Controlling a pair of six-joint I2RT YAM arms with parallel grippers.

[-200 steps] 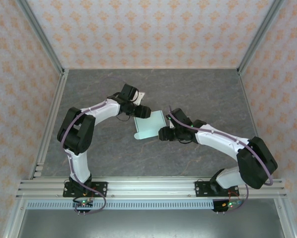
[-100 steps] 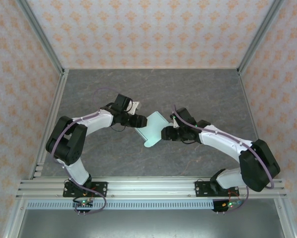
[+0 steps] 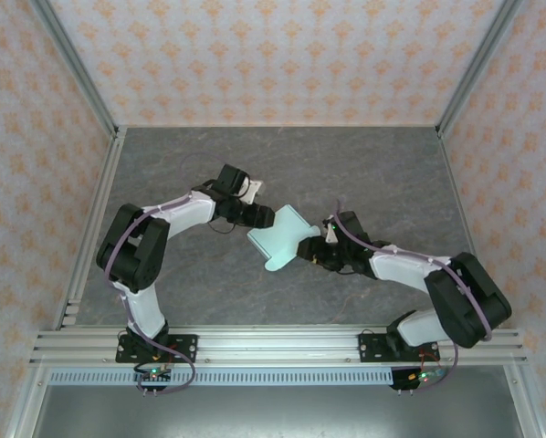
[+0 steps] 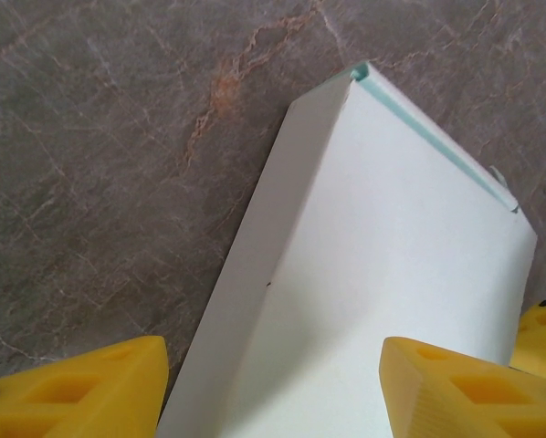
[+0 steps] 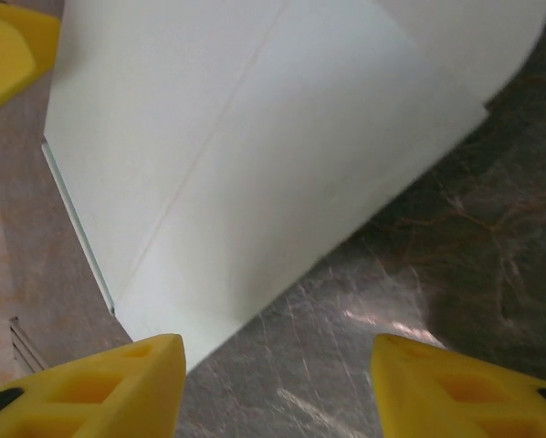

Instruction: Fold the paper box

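Grey marbled table [image 3: 373, 164], enclosed by patterned walls [image 3: 255, 55], is recorded from the top camera. At mid-table the box [image 3: 278, 239] appears as a pale mint card piece, set diagonally, with a plain upper end. At its upper-left edge stands the left gripper [image 3: 259, 219], and at its lower-right edge the right gripper [image 3: 311, 253]; the arms reach in from opposite sides. Whether the box rests on the table or is raised cannot be determined. Left wrist camera: the box [image 4: 383, 274] runs away from the lens, pale, with one lengthwise crease and a mint-green strip [image 4: 428, 128] along its far right edge; the table [image 4: 99, 137] shows to the left. On the left gripper [image 4: 273, 365] the yellow fingers [image 4: 81, 392] stand well apart; the card passes between them and the right-hand one overlaps it. The jaws are parted, not clamped. Right wrist camera: the box [image 5: 255, 164] lies in the upper left, creased lengthwise, its near corner just beside the left-hand one of the fingers [image 5: 99, 388]. The right gripper [image 5: 278, 365] is likewise parted, with bare table [image 5: 456, 274] between the jaws and nothing held.
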